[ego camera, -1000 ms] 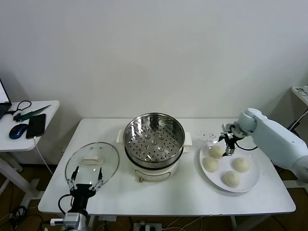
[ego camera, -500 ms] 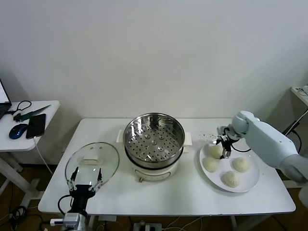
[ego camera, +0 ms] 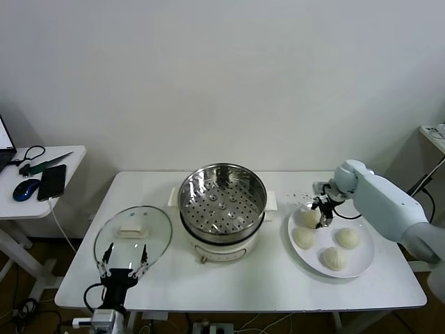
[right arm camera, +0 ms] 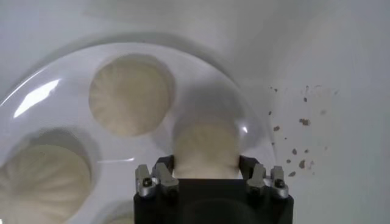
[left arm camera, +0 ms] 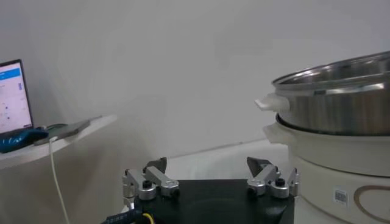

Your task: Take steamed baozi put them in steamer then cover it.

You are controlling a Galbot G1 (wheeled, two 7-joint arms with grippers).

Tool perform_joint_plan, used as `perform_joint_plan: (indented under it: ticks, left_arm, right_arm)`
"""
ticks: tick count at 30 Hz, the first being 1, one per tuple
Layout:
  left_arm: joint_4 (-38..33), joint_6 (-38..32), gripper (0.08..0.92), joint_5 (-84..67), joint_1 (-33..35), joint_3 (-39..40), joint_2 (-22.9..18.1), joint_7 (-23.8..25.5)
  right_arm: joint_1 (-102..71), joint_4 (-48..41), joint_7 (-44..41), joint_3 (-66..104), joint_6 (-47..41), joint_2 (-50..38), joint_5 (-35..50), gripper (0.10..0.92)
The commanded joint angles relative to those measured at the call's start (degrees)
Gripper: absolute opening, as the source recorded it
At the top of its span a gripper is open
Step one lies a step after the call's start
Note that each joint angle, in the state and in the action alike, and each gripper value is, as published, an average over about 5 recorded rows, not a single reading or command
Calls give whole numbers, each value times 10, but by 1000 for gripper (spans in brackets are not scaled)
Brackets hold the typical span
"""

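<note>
Two grippers show, one at each end of the white rectangular table (ego camera: 229, 289). At the near left edge, the left gripper (ego camera: 125, 262) is held raised with its fingers spread wide and nothing between them, just in front of the round glass lid (ego camera: 133, 234) that lies flat on the tabletop. In the left wrist view that gripper (left arm camera: 210, 178) has its two fingertips well apart, with the pot beside it.

At the table's centre stands the round shiny stainless-steel steamer basket (ego camera: 222, 197), its perforated floor bare, on its cream-white electric pot base (ego camera: 224, 245).

On the right lies the flat white round plate (ego camera: 363, 259) with four off-white domed steamed baozi. The right gripper (ego camera: 322, 211) is down on the bun (ego camera: 309, 217) at the plate's far left. In the right wrist view the gripper (right arm camera: 207, 171) has its fingers closed against both flanks of that bun (right arm camera: 205, 143), pinching it while it sits on the plate (right arm camera: 55, 85).
</note>
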Motion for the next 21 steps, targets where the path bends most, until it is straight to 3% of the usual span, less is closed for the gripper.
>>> perform_joint_plan:
  ticks: [1, 12, 21]
  left_arm:
    - [-1, -1, 823, 0, 1, 0, 0, 0]
    - [-5, -1, 823, 0, 8, 1, 3, 5]
    - [-5, -2, 823, 0, 15, 2, 2, 10]
  right_arm:
    - [55, 21, 0, -42, 24, -9, 31, 683]
    - [309, 81, -43, -230, 170, 28, 89, 687]
    - [376, 148, -50, -229, 282, 111, 8, 687]
